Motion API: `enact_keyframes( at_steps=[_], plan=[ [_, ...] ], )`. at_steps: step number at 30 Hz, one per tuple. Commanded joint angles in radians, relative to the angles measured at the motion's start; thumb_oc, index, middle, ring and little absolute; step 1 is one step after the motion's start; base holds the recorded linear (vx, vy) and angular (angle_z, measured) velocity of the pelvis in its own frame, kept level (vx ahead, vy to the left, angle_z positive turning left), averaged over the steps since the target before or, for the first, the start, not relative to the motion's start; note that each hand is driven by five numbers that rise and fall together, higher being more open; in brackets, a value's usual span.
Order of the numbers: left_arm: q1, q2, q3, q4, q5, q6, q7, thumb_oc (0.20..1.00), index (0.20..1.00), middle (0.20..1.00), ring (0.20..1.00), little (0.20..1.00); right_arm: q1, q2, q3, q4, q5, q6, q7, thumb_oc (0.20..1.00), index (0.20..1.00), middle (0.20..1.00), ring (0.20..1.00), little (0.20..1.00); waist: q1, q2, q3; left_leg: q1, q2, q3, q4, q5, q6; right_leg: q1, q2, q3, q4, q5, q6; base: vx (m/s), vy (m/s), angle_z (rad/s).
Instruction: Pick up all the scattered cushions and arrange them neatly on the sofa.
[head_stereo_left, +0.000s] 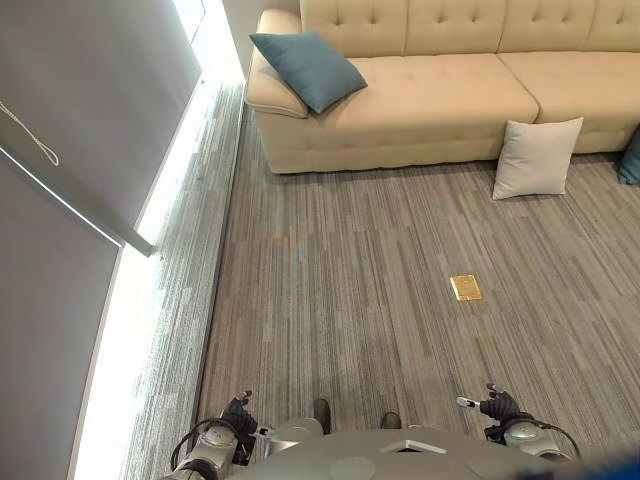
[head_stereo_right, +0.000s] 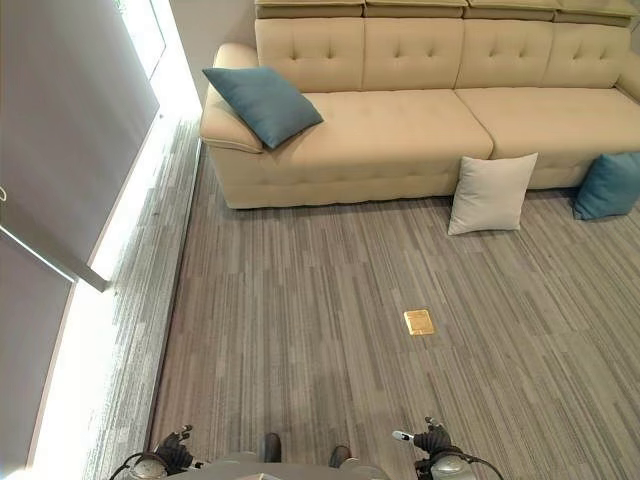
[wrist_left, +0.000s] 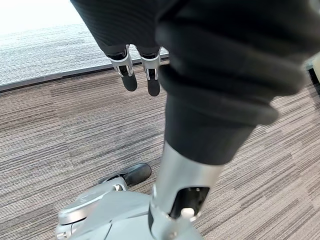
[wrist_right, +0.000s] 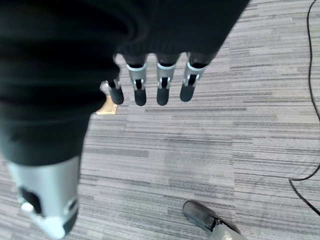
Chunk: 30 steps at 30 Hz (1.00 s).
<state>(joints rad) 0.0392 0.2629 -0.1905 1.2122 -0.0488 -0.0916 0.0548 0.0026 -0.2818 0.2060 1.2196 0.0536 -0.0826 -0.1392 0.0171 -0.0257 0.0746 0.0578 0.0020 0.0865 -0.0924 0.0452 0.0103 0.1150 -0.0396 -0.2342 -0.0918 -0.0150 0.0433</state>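
Note:
A beige sofa (head_stereo_left: 430, 100) runs along the far side of the room. A teal cushion (head_stereo_left: 308, 68) leans on its left armrest end. A pale grey cushion (head_stereo_right: 492, 193) stands on the carpet, propped against the sofa's front. A second teal cushion (head_stereo_right: 607, 185) sits on the floor further right, also against the sofa. My left hand (wrist_left: 129, 76) and right hand (wrist_right: 139, 91) hang low at my sides, far from the cushions. Both have straight, relaxed fingers and hold nothing. They also show as the left hand (head_stereo_left: 238, 413) and right hand (head_stereo_left: 498, 405) at the bottom edge.
A small brass floor plate (head_stereo_left: 465, 287) lies in the grey striped carpet between me and the sofa. A grey blind and a bright window strip (head_stereo_left: 150, 220) run along the left wall.

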Motion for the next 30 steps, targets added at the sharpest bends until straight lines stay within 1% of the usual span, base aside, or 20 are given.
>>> enact_keyframes(
  at_steps=[1, 6, 7, 9, 11, 12, 13, 14, 17, 18, 19, 20, 21, 22, 23, 24, 25, 26, 27, 30],
  plan=[
    [-0.065, -0.003, 0.010, 0.066, 0.004, -0.008, 0.030, 1.000, 1.000, 1.000, 1.000, 1.000, -0.038, 0.007, 0.032, 0.026, -0.030, -0.003, -0.015, 1.000, 1.000, 1.000, 1.000, 1.000, 0.016, -0.017, 0.015, 0.038, -0.011, -0.003, 0.005, -0.106, -0.044, -0.013, -0.059, -0.003, 0.009, 0.041, 0.109, 0.03, 0.051, -0.02],
    [-0.074, 0.000, 0.002, 0.059, 0.015, -0.008, 0.042, 1.000, 1.000, 1.000, 1.000, 1.000, -0.055, 0.007, 0.056, 0.022, -0.071, 0.008, -0.022, 1.000, 1.000, 1.000, 1.000, 1.000, 0.029, -0.018, 0.029, 0.034, -0.023, 0.000, 0.005, -0.109, -0.021, -0.043, -0.074, 0.005, 0.057, 0.040, 0.116, 0.01, 0.085, -0.06],
    [-0.079, 0.002, 0.007, 0.056, 0.013, -0.008, 0.048, 1.000, 1.000, 1.000, 1.000, 1.000, -0.068, 0.002, 0.059, 0.017, -0.081, 0.010, -0.025, 1.000, 1.000, 1.000, 1.000, 1.000, 0.039, -0.013, 0.044, 0.021, -0.035, -0.001, 0.018, -0.117, -0.005, -0.082, -0.094, 0.010, 0.129, 0.039, 0.123, -0.01, 0.144, -0.23],
    [-0.080, 0.007, 0.010, 0.056, 0.011, -0.006, 0.049, 1.000, 1.000, 1.000, 1.000, 1.000, -0.069, -0.001, 0.060, 0.010, -0.083, 0.013, -0.021, 1.000, 1.000, 1.000, 1.000, 1.000, 0.038, -0.007, 0.053, 0.019, -0.040, -0.008, 0.021, -0.120, 0.008, -0.125, -0.108, 0.017, 0.212, 0.038, 0.127, -0.01, 0.134, -0.26],
    [-0.082, 0.011, 0.007, 0.055, 0.013, -0.006, 0.050, 1.000, 1.000, 1.000, 1.000, 1.000, -0.075, -0.005, 0.067, 0.003, -0.088, 0.015, -0.020, 1.000, 1.000, 1.000, 1.000, 1.000, 0.032, 0.000, 0.070, 0.021, -0.043, -0.018, 0.026, -0.123, 0.023, -0.177, -0.115, 0.032, 0.322, 0.054, 0.129, 0.01, 0.121, -0.15],
    [-0.089, 0.015, 0.002, 0.051, 0.014, -0.008, 0.052, 1.000, 1.000, 1.000, 1.000, 1.000, -0.082, -0.010, 0.075, -0.004, -0.091, 0.013, -0.025, 1.000, 1.000, 1.000, 1.000, 1.000, 0.023, 0.011, 0.084, 0.027, -0.043, -0.032, 0.032, -0.127, 0.030, -0.229, -0.097, 0.051, 0.406, 0.057, 0.125, 0.07, 0.115, -0.09],
    [-0.092, 0.014, -0.002, 0.049, 0.014, -0.012, 0.051, 1.000, 1.000, 1.000, 1.000, 1.000, -0.086, -0.011, 0.078, -0.008, -0.094, 0.011, -0.024, 1.000, 1.000, 1.000, 1.000, 1.000, 0.017, 0.016, 0.088, 0.037, -0.045, -0.036, 0.031, -0.131, 0.030, -0.252, -0.085, 0.056, 0.414, 0.055, 0.120, 0.19, 0.057, 0.04],
    [-0.093, 0.011, -0.016, 0.047, 0.022, -0.015, 0.052, 1.000, 1.000, 1.000, 1.000, 1.000, -0.091, -0.017, 0.086, -0.010, -0.100, 0.011, -0.026, 1.000, 1.000, 1.000, 1.000, 1.000, 0.010, 0.016, 0.088, 0.061, -0.053, -0.046, 0.021, -0.142, 0.028, -0.265, -0.068, 0.062, 0.354, 0.038, 0.108, 0.21, -0.023, 0.18],
    [-0.097, 0.009, -0.018, 0.047, 0.018, -0.018, 0.048, 1.000, 1.000, 1.000, 1.000, 1.000, -0.095, -0.025, 0.096, -0.028, -0.116, 0.012, -0.029, 1.000, 1.000, 1.000, 1.000, 1.000, 0.002, 0.012, 0.095, 0.096, -0.055, -0.056, 0.016, -0.166, 0.022, -0.300, -0.074, 0.018, 0.255, 0.071, 0.103, 0.22, -0.112, 0.25],
    [-0.101, 0.004, -0.021, 0.044, 0.016, -0.023, 0.045, 1.000, 1.000, 1.000, 1.000, 1.000, -0.089, -0.028, 0.094, -0.028, -0.112, 0.011, -0.028, 1.000, 1.000, 1.000, 1.000, 1.000, -0.005, 0.002, 0.095, 0.105, -0.058, -0.075, 0.042, -0.189, 0.017, -0.272, -0.075, 0.021, 0.193, 0.076, 0.108, 0.28, -0.179, 0.14],
    [-0.102, -0.003, -0.028, 0.047, 0.016, -0.025, 0.044, 1.000, 1.000, 1.000, 1.000, 1.000, -0.082, -0.026, 0.093, -0.024, -0.110, 0.009, -0.027, 1.000, 1.000, 1.000, 1.000, 1.000, -0.014, 0.000, 0.086, 0.109, -0.054, -0.081, 0.054, -0.202, 0.011, -0.267, -0.056, 0.041, 0.191, 0.070, 0.102, 0.27, -0.175, 0.35],
    [-0.102, -0.007, -0.027, 0.041, 0.010, -0.027, 0.037, 1.000, 1.000, 1.000, 1.000, 1.000, -0.077, -0.025, 0.087, -0.021, -0.106, 0.010, -0.021, 1.000, 1.000, 1.000, 1.000, 1.000, -0.013, -0.004, 0.080, 0.108, -0.053, -0.080, 0.075, -0.212, 0.003, -0.253, -0.050, 0.049, 0.179, 0.068, 0.098, 0.24, -0.210, 0.57],
    [-0.110, -0.016, -0.035, 0.023, -0.012, -0.031, 0.031, 1.000, 1.000, 1.000, 1.000, 1.000, -0.063, -0.026, 0.082, -0.014, -0.094, 0.002, -0.022, 1.000, 1.000, 1.000, 1.000, 1.000, -0.016, -0.019, 0.081, 0.068, -0.048, -0.067, 0.171, -0.214, -0.027, -0.207, -0.046, 0.035, 0.141, 0.061, 0.084, 0.19, -0.204, 0.95],
    [-0.115, -0.018, -0.041, 0.011, -0.021, -0.032, 0.027, 1.000, 1.000, 1.000, 1.000, 1.000, -0.060, -0.027, 0.079, -0.012, -0.085, 0.001, -0.021, 1.000, 1.000, 1.000, 1.000, 1.000, -0.016, -0.026, 0.083, 0.043, -0.045, -0.060, 0.223, -0.206, -0.041, -0.187, -0.042, 0.034, 0.127, 0.057, 0.077, 0.18, -0.256, 1.07],
    [-0.126, -0.022, -0.050, -0.010, -0.042, -0.035, 0.023, 1.000, 1.000, 1.000, 1.000, 1.000, -0.061, -0.028, 0.078, -0.006, -0.071, -0.001, -0.020, 1.000, 1.000, 1.000, 1.000, 1.000, -0.012, -0.040, 0.090, -0.018, -0.031, -0.041, 0.327, -0.180, -0.063, -0.150, -0.038, 0.019, 0.102, 0.046, 0.061, 0.11, -0.175, 1.05],
    [-0.133, -0.025, -0.057, -0.013, -0.046, -0.035, 0.023, 1.000, 1.000, 1.000, 1.000, 1.000, -0.062, -0.029, 0.076, -0.002, -0.063, 0.000, -0.022, 1.000, 1.000, 1.000, 1.000, 1.000, -0.010, -0.049, 0.096, -0.055, -0.024, -0.023, 0.361, -0.169, -0.065, -0.132, -0.041, 0.014, 0.092, 0.035, 0.054, 0.09, -0.146, 0.77],
    [-0.138, -0.026, -0.061, -0.014, -0.047, -0.034, 0.022, 1.000, 1.000, 1.000, 1.000, 1.000, -0.063, -0.029, 0.076, 0.002, -0.055, 0.000, -0.021, 1.000, 1.000, 1.000, 1.000, 1.000, -0.007, -0.054, 0.097, -0.085, -0.017, -0.007, 0.366, -0.173, -0.060, -0.120, -0.041, 0.010, 0.085, 0.026, 0.051, 0.07, -0.076, 0.35],
    [-0.140, -0.025, -0.067, -0.013, -0.045, -0.032, 0.021, 1.000, 1.000, 1.000, 1.000, 1.000, -0.061, -0.028, 0.077, 0.006, -0.048, 0.000, -0.020, 1.000, 1.000, 1.000, 1.000, 1.000, -0.002, -0.064, 0.099, -0.119, -0.019, 0.002, 0.359, -0.183, -0.052, -0.111, -0.043, 0.009, 0.079, 0.020, 0.047, 0.18, -0.057, 0.07],
    [-0.143, -0.024, -0.075, -0.003, -0.028, -0.026, 0.020, 1.000, 1.000, 1.000, 1.000, 1.000, -0.059, -0.029, 0.077, 0.011, -0.045, 0.000, -0.025, 1.000, 1.000, 1.000, 1.000, 1.000, 0.004, -0.069, 0.094, -0.153, -0.016, 0.010, 0.292, -0.162, -0.044, -0.090, -0.034, 0.008, 0.061, 0.009, 0.049, 0.22, -0.027, 0.01],
    [-0.139, -0.019, -0.071, 0.007, -0.023, -0.018, 0.020, 1.000, 1.000, 1.000, 1.000, 1.000, -0.061, -0.029, 0.082, 0.016, -0.048, 0.003, -0.035, 1.000, 1.000, 1.000, 1.000, 1.000, 0.019, -0.065, 0.100, -0.206, 0.019, 0.006, 0.187, -0.060, -0.058, -0.061, -0.013, 0.013, 0.051, -0.020, 0.049, 0.22, 0.038, 0.08]
  ],
)
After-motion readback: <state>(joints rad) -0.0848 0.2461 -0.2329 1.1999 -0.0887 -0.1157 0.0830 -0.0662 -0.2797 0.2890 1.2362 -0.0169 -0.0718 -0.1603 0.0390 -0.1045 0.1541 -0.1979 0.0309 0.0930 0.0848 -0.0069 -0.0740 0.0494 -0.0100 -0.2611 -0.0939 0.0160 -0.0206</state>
